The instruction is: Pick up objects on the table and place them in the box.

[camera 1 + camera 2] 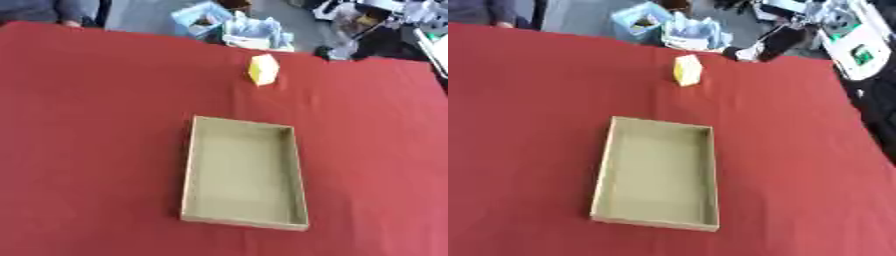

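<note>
right robot hand shows at the top right of the right eye view, open and empty. left hand shows in neither eye view, so can't tell its state: open, curled or holding anything, unknown.

box [245, 172]: shallow tan cardboard tray, open top, sits flat on the red tablecloth [87, 125] about mid-table, long side running away from the camera, slightly skewed. inside looks bare, only the floor and walls visible.

yellow block [262, 69]: small, yellow with a paler face, stands on the cloth beyond the box's far short wall, well apart from it, near the table's far edge. not touching anything else.

view differences: right eye view shows more off the right side of the table: the right robot arm, white with a green patch [859, 52] and dark parts, past the cloth's right edge; left eye view cuts most of that off. left eye view shows more red cloth to the left of the box.

both views: light blue bins [232, 27] with pale stuff in them on the floor just past the far edge, behind the yellow block. contents too blurred to name.
</note>
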{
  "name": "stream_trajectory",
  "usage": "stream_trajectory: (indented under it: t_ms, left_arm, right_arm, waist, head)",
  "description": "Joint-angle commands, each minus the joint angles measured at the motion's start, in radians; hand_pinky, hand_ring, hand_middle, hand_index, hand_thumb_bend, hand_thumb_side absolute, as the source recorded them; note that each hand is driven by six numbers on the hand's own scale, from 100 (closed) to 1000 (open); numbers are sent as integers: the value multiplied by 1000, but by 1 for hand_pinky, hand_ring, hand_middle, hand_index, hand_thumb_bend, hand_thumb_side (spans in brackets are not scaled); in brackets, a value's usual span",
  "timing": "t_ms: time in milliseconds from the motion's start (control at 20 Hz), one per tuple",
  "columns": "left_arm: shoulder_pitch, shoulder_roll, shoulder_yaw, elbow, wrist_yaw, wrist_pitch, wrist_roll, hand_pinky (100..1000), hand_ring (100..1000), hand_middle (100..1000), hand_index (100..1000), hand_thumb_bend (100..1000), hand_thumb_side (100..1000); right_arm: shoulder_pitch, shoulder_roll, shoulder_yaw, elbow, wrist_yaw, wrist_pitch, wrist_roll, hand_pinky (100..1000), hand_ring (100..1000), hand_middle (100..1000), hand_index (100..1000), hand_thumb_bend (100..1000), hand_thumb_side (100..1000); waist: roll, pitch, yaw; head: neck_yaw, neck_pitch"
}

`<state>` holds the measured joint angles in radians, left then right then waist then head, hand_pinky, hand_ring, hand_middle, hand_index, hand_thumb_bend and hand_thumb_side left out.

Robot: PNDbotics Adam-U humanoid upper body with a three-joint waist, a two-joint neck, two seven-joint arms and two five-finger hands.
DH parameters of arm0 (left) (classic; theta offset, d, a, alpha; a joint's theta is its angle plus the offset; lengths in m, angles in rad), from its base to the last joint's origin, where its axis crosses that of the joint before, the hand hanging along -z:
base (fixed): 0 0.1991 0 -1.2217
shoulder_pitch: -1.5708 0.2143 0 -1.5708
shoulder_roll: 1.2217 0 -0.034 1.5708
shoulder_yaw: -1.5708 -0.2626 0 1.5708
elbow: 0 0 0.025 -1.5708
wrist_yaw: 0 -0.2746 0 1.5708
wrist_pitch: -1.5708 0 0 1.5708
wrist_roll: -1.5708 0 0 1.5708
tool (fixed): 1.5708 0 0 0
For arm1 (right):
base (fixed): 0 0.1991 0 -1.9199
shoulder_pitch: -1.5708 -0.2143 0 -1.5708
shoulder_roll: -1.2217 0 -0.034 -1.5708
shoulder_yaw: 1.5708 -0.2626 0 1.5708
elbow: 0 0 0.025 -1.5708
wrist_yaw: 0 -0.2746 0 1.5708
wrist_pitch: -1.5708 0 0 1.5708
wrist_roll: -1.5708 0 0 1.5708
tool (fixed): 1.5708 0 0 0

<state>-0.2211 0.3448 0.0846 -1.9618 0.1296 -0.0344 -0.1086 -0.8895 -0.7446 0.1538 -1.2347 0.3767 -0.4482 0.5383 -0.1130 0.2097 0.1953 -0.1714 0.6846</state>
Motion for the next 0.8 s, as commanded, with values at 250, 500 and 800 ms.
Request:
stream_trajectory:
  t_ms: [250,500,800]
  left_arm:
    - [-11,23,7,-18,-12,-7,-27,701,630,600,728,100,770]
    - [-16,23,6,-21,-12,-13,-43,702,632,601,731,100,770]
    - [-25,22,4,-25,-9,-19,-62,703,633,600,732,100,772]
  right_arm:
    - [-36,-11,-16,22,33,-9,32,810,920,909,996,361,297]
    - [-47,-4,-21,47,48,-8,68,814,927,914,995,363,285]
    - [-59,11,-42,114,72,2,77,811,927,907,989,366,279]
  waist:
    - [4,-15,0]
    - [-3,-9,11]
    - [-10,4,31]
  head:
    - [-9,-7]
    - [-24,-13]
    - [-58,-23]
